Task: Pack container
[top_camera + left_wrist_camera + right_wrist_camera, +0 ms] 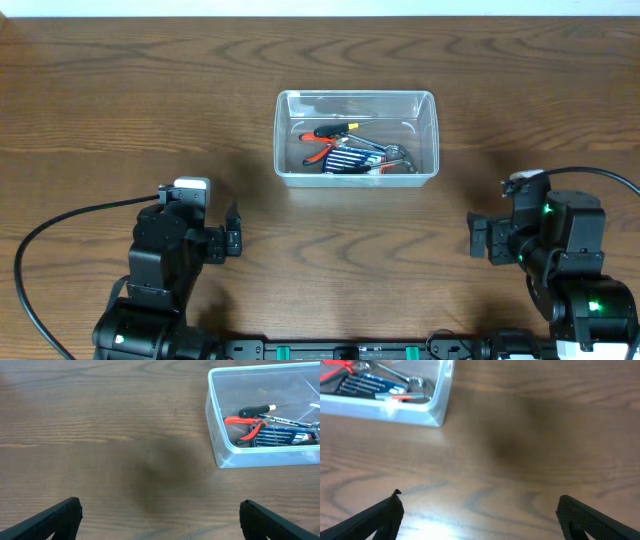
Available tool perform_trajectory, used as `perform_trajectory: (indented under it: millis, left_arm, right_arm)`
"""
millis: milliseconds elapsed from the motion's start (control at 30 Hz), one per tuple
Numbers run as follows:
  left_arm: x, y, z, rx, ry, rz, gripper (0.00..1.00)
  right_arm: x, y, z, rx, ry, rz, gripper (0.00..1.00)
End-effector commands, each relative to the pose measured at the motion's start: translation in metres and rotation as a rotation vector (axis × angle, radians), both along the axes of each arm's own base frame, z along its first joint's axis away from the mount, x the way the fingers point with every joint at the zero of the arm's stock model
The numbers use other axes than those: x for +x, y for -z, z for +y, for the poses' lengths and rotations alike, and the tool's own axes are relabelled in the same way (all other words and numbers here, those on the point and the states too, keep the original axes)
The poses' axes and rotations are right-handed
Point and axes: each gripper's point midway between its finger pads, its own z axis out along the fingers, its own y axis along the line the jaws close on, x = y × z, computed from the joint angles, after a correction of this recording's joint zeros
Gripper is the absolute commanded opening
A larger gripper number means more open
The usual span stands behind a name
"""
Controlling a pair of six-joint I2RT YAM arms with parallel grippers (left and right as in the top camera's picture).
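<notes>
The clear container [356, 177] sits mid-table [120, 110] toward 12 o'clock, holding red-handled pliers [322, 152] and a blue bit case [347, 160]. The left gripper [234, 236] at 7 o'clock and the right gripper [478, 237] at 5 o'clock hang well apart from it, jaws spread wide, empty.

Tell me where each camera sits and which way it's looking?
Overhead: above the table, looking straight down at the container of tools; at the bottom show the left gripper and right gripper, both open.
Left wrist: on the left arm, looking forward over the table; its own two fingers at the bottom corners, container upper right.
Right wrist: on the right arm, looking forward too; its fingers below, container corner upper left.
Shared: all three see the container; both wrist views catch the blue case inside.
</notes>
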Motion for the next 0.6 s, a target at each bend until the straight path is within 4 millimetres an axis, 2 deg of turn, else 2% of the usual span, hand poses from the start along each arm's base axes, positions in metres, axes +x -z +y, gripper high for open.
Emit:
perform_trajectory:
  millis: [0,333,433,567]
  left_arm:
    - [0.0,0.001,0.001,-0.002,-0.014,0.004,0.98]
    - [0.0,0.001,0.001,-0.002,-0.014,0.004,0.99]
    - [0.0,0.001,0.001,-0.002,-0.014,0.004,0.98]
    - [0.0,0.001,0.001,-0.002,-0.014,0.004,0.98]
  right_arm:
    - [-0.003,0.005,0.0,0.0,0.008,0.018,0.99]
    - [-0.006,0.006,0.0,0.0,0.007,0.026,0.99]
    - [-0.01,-0.005,0.004,0.019,-0.007,-0.03,0.99]
    - [-0.026,-0.026,0.013,0.057,-0.044,-0.172,0.99]
